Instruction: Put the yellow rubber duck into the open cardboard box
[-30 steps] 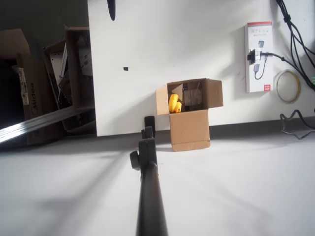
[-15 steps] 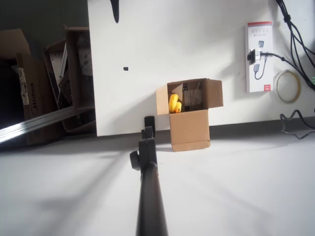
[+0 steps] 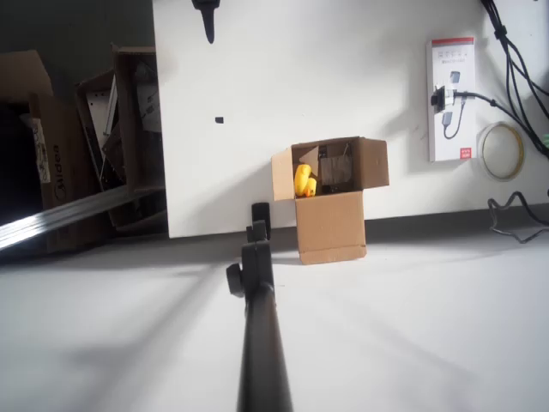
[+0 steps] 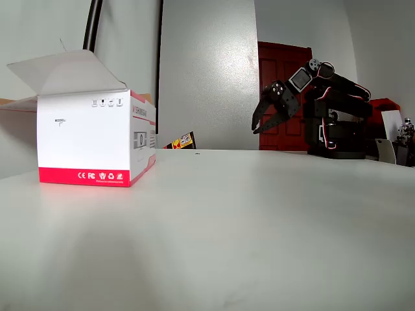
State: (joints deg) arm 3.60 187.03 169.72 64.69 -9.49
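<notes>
The yellow rubber duck (image 3: 304,181) lies inside the open cardboard box (image 3: 331,227), against its left wall, beside papery clutter. The box stands near the front edge of the white table (image 3: 283,77) with its flaps spread. My gripper (image 3: 207,19) shows as a dark tip at the top edge of the overhead view, far from the box. In the fixed view the gripper (image 4: 259,129) hangs above the table at the right, pointing down and left. Its fingers stand slightly apart with nothing between them.
A white and red product box (image 3: 451,99) lies at the table's right, also seen as the product box (image 4: 91,139). A tape roll (image 3: 501,150) and cables (image 3: 515,51) sit at the far right. Larger cardboard boxes (image 3: 60,146) stand off the left edge. A black pole (image 3: 259,326) rises from below.
In the overhead view the gripper tip has drifted a little to the right along the top edge. The duck and the box have not moved.
</notes>
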